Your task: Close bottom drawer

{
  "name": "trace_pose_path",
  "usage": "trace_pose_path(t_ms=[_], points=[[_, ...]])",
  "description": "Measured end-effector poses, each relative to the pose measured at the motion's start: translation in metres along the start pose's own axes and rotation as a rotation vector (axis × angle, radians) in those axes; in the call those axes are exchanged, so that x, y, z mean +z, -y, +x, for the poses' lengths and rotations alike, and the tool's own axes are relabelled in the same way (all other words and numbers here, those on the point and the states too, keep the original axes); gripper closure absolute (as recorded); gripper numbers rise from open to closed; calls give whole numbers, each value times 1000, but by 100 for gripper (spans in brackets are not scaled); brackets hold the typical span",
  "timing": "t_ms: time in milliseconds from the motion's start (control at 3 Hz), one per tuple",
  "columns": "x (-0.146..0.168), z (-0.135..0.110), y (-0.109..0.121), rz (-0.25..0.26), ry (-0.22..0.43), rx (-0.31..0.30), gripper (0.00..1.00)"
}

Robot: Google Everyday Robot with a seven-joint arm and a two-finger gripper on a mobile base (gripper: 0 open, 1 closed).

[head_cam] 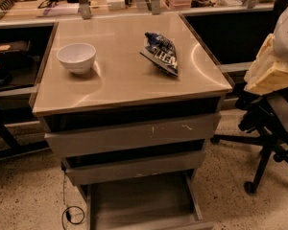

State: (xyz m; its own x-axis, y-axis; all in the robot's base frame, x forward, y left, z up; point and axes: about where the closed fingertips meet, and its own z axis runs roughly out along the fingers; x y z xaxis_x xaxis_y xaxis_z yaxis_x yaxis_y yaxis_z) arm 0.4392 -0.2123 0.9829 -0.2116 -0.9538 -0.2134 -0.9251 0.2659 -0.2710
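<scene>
The bottom drawer (139,202) is the lowest of three grey metal drawers in the cabinet. It is pulled well out, and its shallow tray body shows empty. Its flat front runs along the bottom edge of the camera view. The middle drawer (134,167) and the wide scratched top drawer (129,135) above it stick out only a little. My gripper (273,71), on the white and cream arm, is at the right edge. It is higher than the cabinet top and well above and to the right of the bottom drawer, touching nothing.
On the cabinet top (125,80) stand a white bowl (77,56) and a blue chip bag (161,51). A black office chair (269,128) stands to the right under my arm. A cable (69,210) lies on the floor at the left. Desks with clutter run along the back.
</scene>
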Motion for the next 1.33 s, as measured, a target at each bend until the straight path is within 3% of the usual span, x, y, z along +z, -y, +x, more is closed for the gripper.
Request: trace_pose_path(t_ms=[333,667,1000,1333], points=[[0,0,0,0,0,0,89],[13,7,-15,-15,-16,14,100],[41,20,-50,-33,-33,31,100],[96,39,-89,-96,-53,48,100]])
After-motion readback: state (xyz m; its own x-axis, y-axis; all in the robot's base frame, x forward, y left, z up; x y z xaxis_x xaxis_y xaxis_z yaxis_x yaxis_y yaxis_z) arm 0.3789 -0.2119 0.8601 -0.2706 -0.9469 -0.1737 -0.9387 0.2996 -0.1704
